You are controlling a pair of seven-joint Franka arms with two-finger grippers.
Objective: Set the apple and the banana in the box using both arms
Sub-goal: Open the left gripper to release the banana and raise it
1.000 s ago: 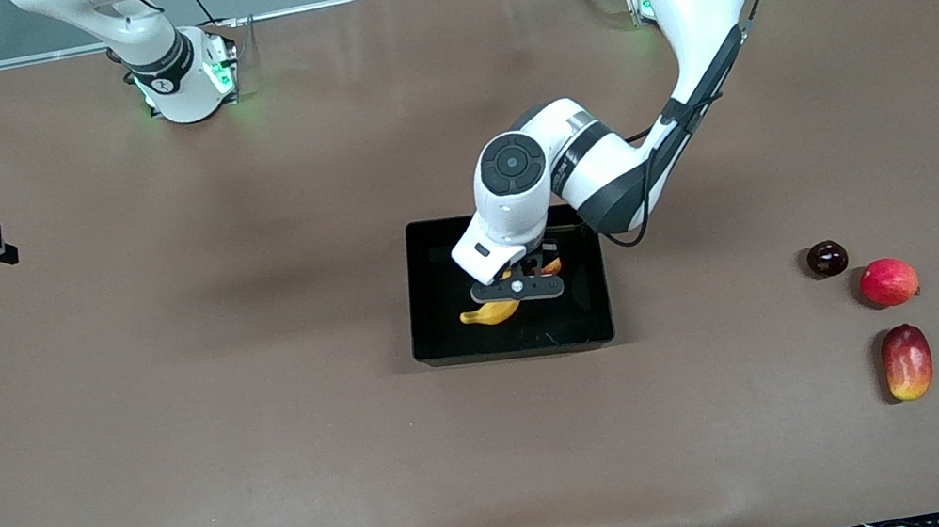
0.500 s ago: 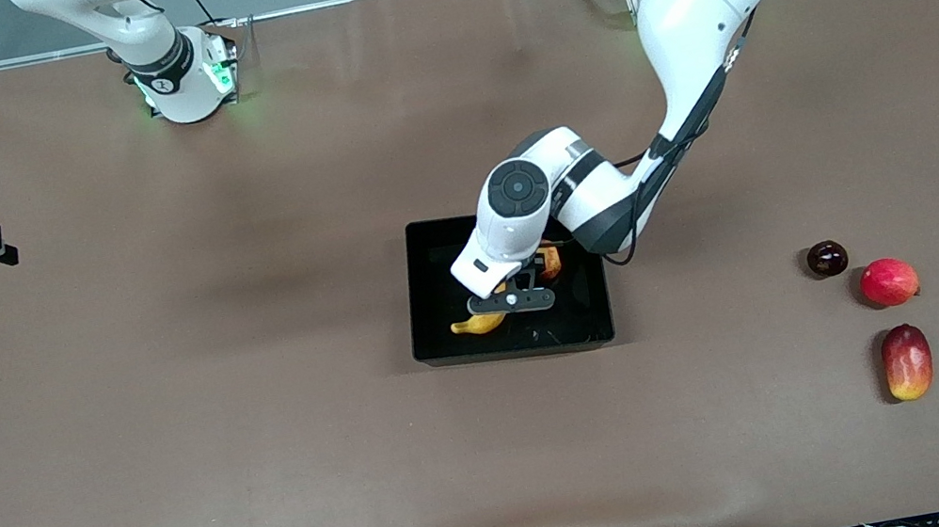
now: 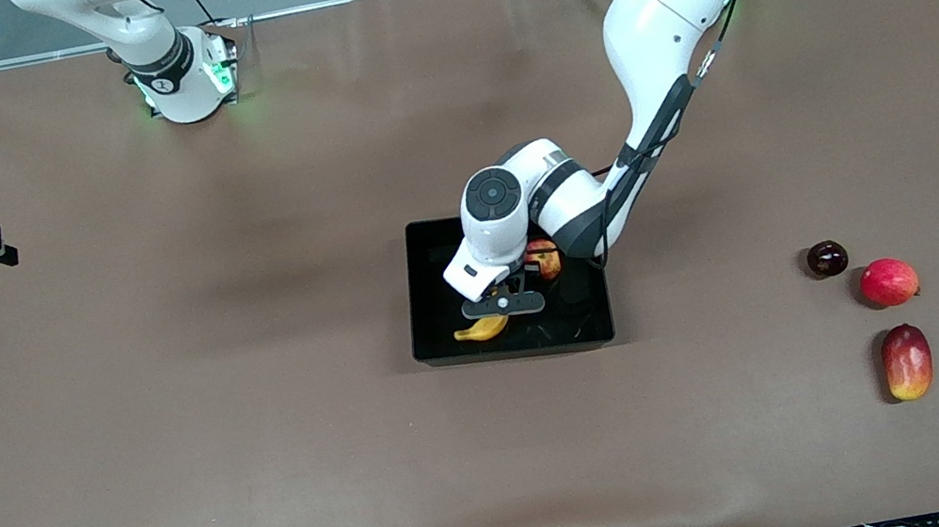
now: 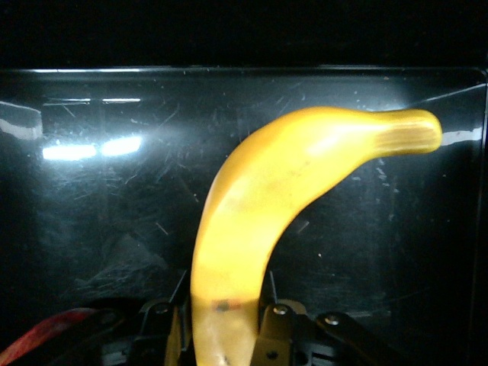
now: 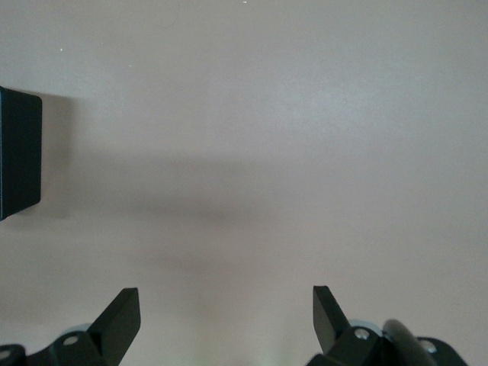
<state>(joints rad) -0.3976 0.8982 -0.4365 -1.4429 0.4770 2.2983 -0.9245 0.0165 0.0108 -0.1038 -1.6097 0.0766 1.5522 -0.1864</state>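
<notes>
The black box (image 3: 429, 308) lies mid-table. The apple (image 3: 543, 259) rests in it, at the side toward the left arm's end. My left gripper (image 3: 503, 313) is low inside the box, shut on the yellow banana (image 3: 481, 329), whose free end points toward the right arm's end. In the left wrist view the banana (image 4: 259, 206) runs out from between the left gripper's (image 4: 225, 335) fingers over the box floor (image 4: 91, 198), and a red edge of the apple (image 4: 46, 343) shows. My right gripper (image 3: 0, 249) waits open and empty over the table's edge at the right arm's end; in the right wrist view it (image 5: 226, 313) is over bare table.
Three fruits lie toward the left arm's end of the table: a dark round one (image 3: 826, 258), a pink-red round one (image 3: 888, 281) and a red-yellow mango-like one (image 3: 907, 361). A corner of the box (image 5: 19, 152) shows in the right wrist view.
My left gripper has sunk lower into the box with the banana and shifted a little toward the right arm's end. More of the apple now shows. The right arm has not moved.
</notes>
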